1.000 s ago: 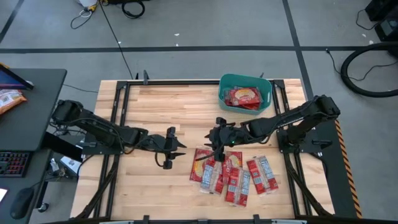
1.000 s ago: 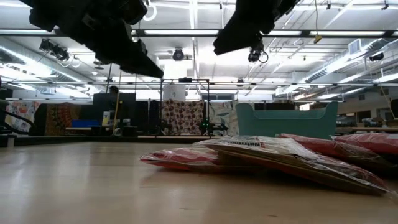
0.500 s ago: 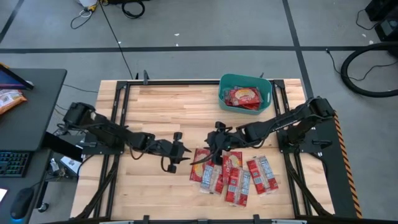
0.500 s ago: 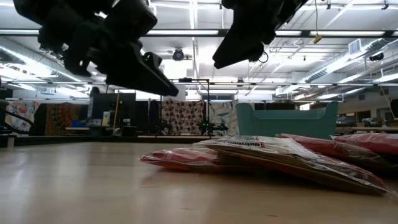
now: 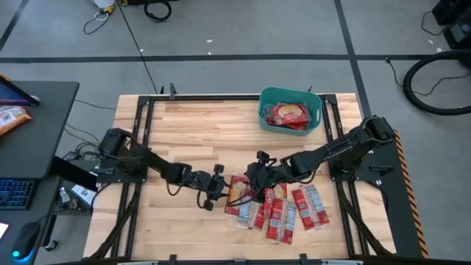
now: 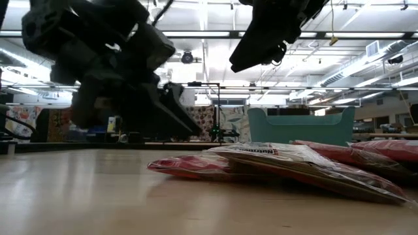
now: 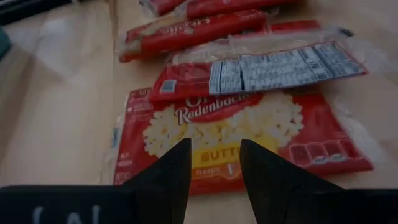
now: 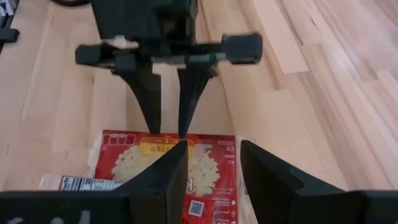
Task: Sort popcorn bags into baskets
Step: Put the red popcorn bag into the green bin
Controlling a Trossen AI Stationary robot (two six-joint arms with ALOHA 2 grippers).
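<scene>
Red popcorn bags [image 5: 274, 207] lie in a loose, overlapping cluster at the lower centre-right of the high view, flat on the wooden counter [image 5: 191, 132]. More of these packets sit inside the teal basket [image 5: 290, 110], which stands at the counter's upper right edge, well apart from the cluster.

The left claw [image 5: 218, 185] reaches in from the left of the high view and sits just beside the leftmost bag [image 7: 236, 137] of the cluster. In the left wrist view its two dark fingers [image 7: 168, 177] are parted, holding nothing, and point at that bag's yellow-printed long edge.

The right claw [image 5: 257, 179] comes in from the right of the high view and hovers over the upper left part of the cluster, facing the left claw closely. In the right wrist view its fingers [image 8: 163, 180] are also spread, with nothing between them, above the same bag, and the left claw shows beyond it, tips aimed down at the bag's far edge.

In the low view the bags form a low heap right of centre, with both arms hanging above and the basket behind.
</scene>
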